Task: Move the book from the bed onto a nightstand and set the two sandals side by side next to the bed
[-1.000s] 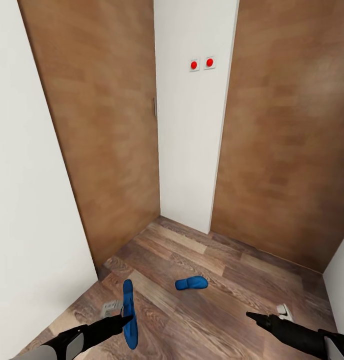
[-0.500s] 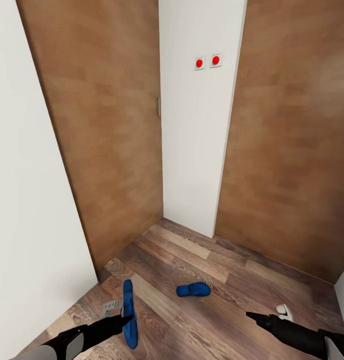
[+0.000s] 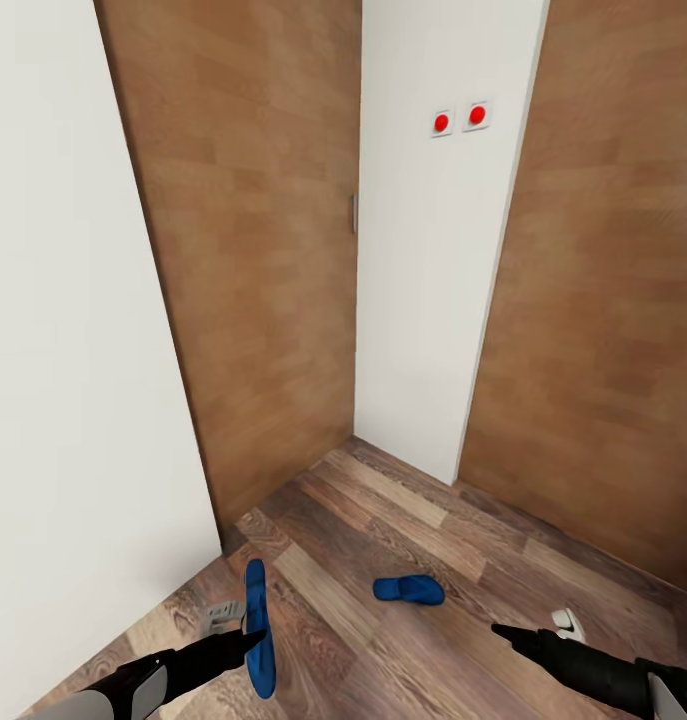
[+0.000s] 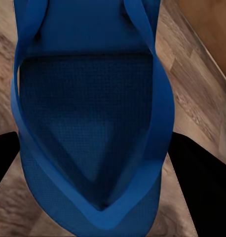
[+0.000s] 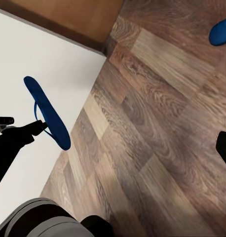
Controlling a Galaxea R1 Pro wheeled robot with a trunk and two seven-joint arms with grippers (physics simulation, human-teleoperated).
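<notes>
Looking down in the head view at a corner of white wall point(image 3: 423, 300) between two brown wood-panelled doors point(image 3: 263, 250), over a brown wood-plank floor point(image 3: 383, 520). Carrying one flat bright blue sandal point(image 3: 258, 628) in the black left gripper point(image 3: 251, 634), clamped on its edge, sole upright, off the floor. Lying flat and well apart from it, the second blue sandal point(image 3: 410, 589), between the two arms. Reaching forward with the black right gripper point(image 3: 503, 632), empty; open or closed, impossible to tell. Seeing in the left wrist view the held sandal's straps and footbed close up, black fingers point(image 4: 202, 187) flanking it. Seeing in the right wrist view the held sandal point(image 5: 46, 112) against the wall and the loose one point(image 5: 221, 30) at the frame's edge. Probably best: lowering the right arm squarely over the loose sandal, pinching its edge, keeping the left grip firm.
</notes>
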